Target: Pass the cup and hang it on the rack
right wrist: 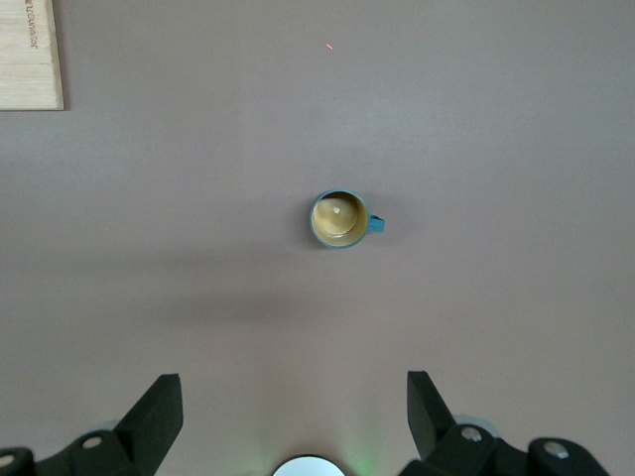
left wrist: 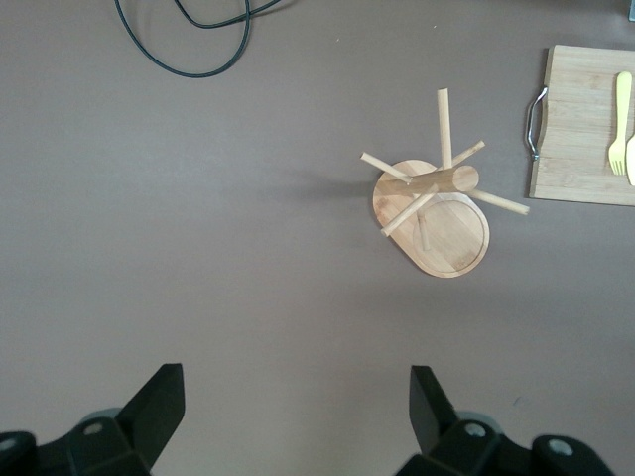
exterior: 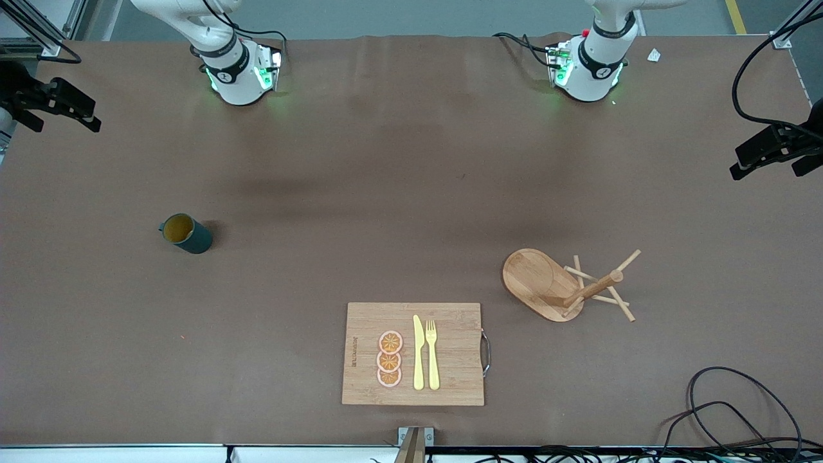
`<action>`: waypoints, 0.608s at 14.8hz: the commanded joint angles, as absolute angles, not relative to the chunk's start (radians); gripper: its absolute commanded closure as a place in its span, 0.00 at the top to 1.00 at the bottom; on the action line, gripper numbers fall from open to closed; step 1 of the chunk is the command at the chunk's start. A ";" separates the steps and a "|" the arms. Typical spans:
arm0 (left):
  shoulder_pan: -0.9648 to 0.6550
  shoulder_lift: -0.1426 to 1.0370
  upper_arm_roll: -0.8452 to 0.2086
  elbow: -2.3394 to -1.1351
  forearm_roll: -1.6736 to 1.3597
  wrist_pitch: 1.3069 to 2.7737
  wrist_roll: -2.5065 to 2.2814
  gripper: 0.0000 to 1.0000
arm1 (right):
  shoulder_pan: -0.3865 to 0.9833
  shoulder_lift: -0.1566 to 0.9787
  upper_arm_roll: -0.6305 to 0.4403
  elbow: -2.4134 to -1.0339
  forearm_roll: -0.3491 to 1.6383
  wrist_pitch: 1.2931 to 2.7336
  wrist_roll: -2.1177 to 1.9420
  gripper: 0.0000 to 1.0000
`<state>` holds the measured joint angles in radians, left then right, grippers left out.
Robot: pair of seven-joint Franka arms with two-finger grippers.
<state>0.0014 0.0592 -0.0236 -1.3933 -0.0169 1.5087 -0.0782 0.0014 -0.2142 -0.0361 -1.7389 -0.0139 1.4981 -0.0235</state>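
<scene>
Both my arms hang high, left gripper [left wrist: 288,416] over the rack [left wrist: 434,211], right gripper [right wrist: 288,416] over the cup [right wrist: 340,219], jaws wide and empty.

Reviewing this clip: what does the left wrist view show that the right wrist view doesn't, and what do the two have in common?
Only the left wrist view shows the rack, standing on the table, the board's metal handle, a yellow fork lying on the board, and a black cable.

Only the right wrist view shows the cup, upright, its handle clear of everything.

Both show the brown table, part of the cutting board, and their own gripper with jaws open and empty: left gripper, right gripper.
</scene>
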 commanded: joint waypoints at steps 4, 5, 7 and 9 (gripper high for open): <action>-0.001 0.048 -0.025 -1.388 -0.005 1.519 -0.084 1.00 | 0.002 -0.238 -0.035 -1.755 -0.002 1.503 -0.029 1.00; -0.003 0.048 -0.026 -1.388 -0.005 1.519 -0.084 1.00 | 0.002 -0.239 -0.035 -1.753 -0.002 1.503 -0.029 1.00; -0.003 0.046 -0.026 -1.388 -0.005 1.519 -0.086 1.00 | 0.002 -0.239 -0.035 -1.755 -0.002 1.503 -0.029 1.00; -0.003 0.046 -0.028 -1.388 -0.006 1.519 -0.084 1.00 | 0.002 -0.238 -0.035 -1.755 -0.002 1.503 -0.029 1.00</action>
